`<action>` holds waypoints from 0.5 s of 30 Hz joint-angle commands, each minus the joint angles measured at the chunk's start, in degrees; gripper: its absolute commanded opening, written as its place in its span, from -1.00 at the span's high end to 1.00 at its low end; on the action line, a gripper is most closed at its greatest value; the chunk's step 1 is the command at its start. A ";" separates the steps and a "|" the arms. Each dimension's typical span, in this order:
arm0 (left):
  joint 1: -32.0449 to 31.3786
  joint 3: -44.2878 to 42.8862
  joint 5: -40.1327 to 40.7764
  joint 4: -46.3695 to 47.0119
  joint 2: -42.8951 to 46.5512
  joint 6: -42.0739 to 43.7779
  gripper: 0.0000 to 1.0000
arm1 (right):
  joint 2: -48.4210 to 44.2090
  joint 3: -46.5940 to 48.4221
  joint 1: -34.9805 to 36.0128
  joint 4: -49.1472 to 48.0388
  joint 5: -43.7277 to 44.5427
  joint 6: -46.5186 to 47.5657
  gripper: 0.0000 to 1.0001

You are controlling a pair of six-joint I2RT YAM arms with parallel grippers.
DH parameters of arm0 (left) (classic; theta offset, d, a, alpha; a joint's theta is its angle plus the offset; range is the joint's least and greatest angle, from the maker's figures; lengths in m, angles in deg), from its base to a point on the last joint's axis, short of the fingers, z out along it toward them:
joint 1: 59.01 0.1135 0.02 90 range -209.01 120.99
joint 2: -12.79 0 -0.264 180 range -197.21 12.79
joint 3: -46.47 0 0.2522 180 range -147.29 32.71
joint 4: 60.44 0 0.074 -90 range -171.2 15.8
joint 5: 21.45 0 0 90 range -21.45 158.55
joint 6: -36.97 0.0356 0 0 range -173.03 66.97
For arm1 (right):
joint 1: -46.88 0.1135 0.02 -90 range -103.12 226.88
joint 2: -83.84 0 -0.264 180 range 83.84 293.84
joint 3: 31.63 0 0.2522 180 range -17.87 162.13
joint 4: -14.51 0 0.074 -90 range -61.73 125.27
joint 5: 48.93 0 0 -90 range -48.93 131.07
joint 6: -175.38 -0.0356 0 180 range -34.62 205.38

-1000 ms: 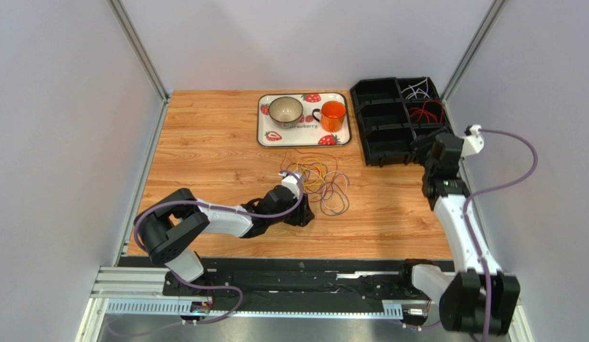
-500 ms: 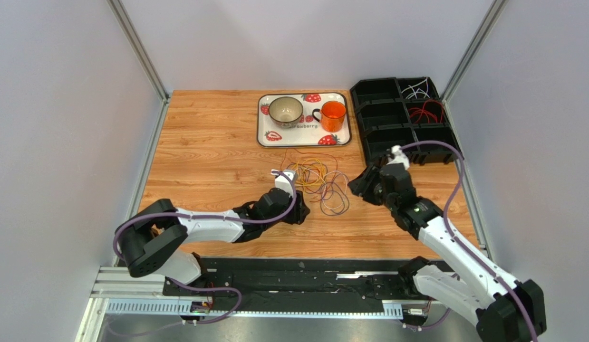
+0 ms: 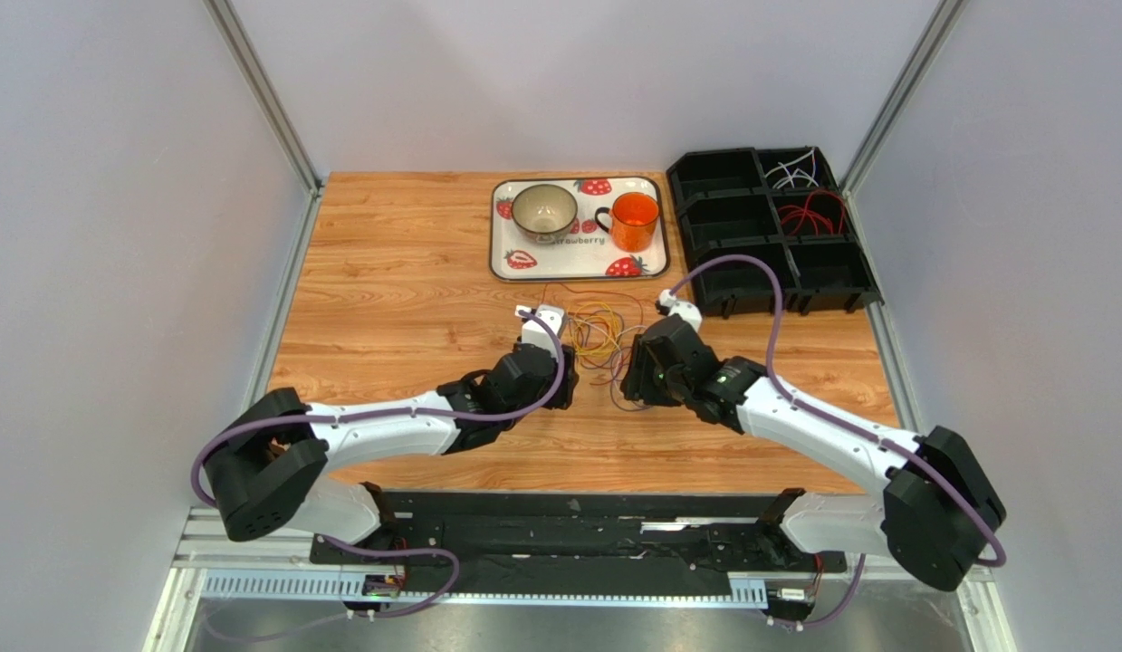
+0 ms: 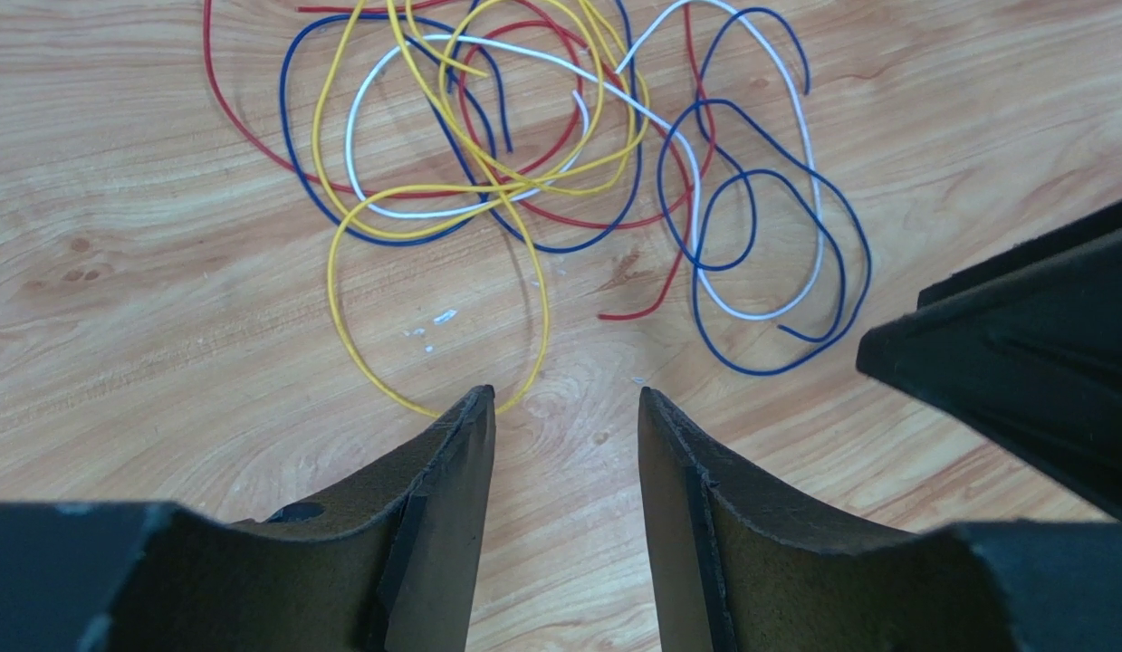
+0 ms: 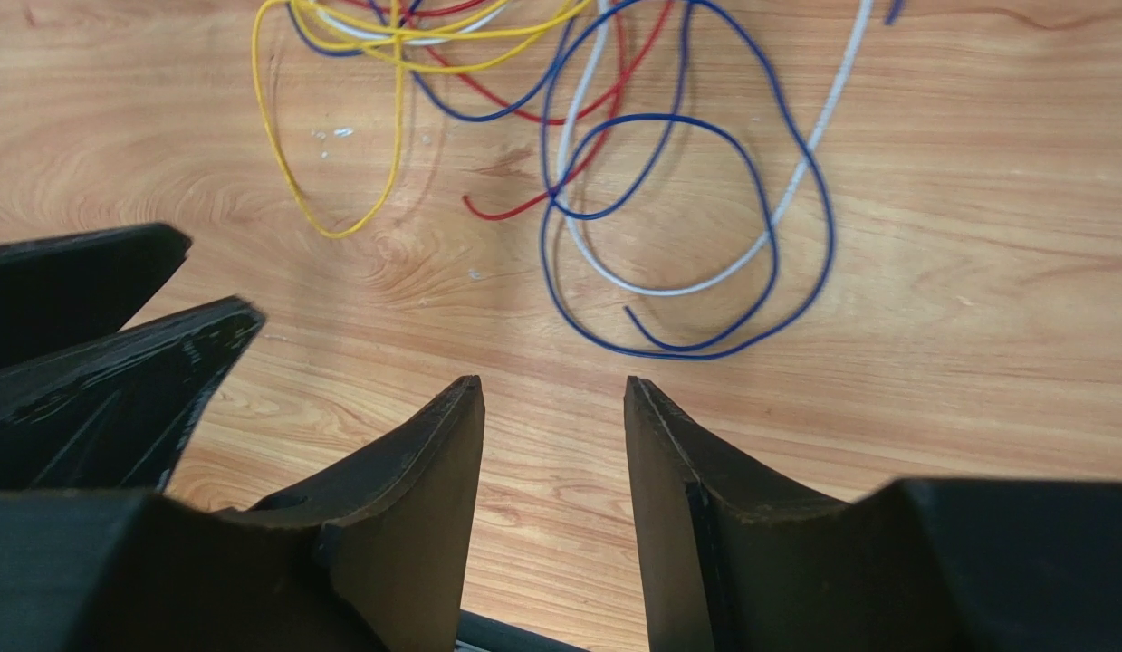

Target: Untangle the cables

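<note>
Two grippers, the left gripper (image 4: 559,408) and the right gripper (image 5: 546,394), hover half open and empty just short of the cables (image 3: 607,337) tangled on the table (image 3: 389,272), so each should probably pinch a single outer loop and draw apart slowly.

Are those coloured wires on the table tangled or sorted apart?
Tangled: the yellow, red, blue and white cables loop over one another in one pile.

Both arms low and inward; left gripper (image 4: 559,405) and right gripper (image 5: 548,391) part-open, empty.
</note>
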 commanded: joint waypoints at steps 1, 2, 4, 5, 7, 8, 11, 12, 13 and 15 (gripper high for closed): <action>0.30 -2.15 2.29 -0.52 -2.77 0.47 -0.04 | 4.46 4.60 3.39 1.09 4.30 1.38 0.08; 1.44 -2.68 1.86 -0.79 -4.17 -0.40 -0.04 | 5.34 5.47 3.40 1.36 4.22 1.29 0.08; 2.67 -3.74 0.29 -1.67 -5.58 -1.38 -0.04 | 7.09 6.62 3.49 2.58 4.47 1.55 0.09; 3.55 -4.09 -0.07 -1.75 -6.81 -1.81 -0.04 | 7.45 6.97 3.49 2.85 4.83 1.73 0.09; 3.99 -5.67 0.45 -2.98 -8.13 -2.52 -0.05 | 7.37 7.59 3.49 3.20 5.18 2.25 0.09; 4.17 -6.29 0.45 -3.51 -9.62 -2.52 -0.05 | 7.19 7.68 3.49 3.21 5.36 2.34 0.09; 4.17 -9.19 0.19 -5.62 -12.52 -2.26 -0.05 | 6.67 7.50 3.58 3.99 6.15 2.43 0.09; 4.17 -10.15 -0.16 -6.06 -13.14 -2.26 -0.04 | 6.58 7.07 3.49 4.26 6.41 2.34 0.08; 4.17 -10.51 -0.60 -6.06 -14.11 -2.08 -0.05 | 6.40 6.63 3.49 4.70 6.50 2.26 0.07; 4.17 -11.65 -2.78 -5.63 -15.25 -1.21 -0.05 | 5.44 5.66 3.49 4.70 6.33 1.82 0.07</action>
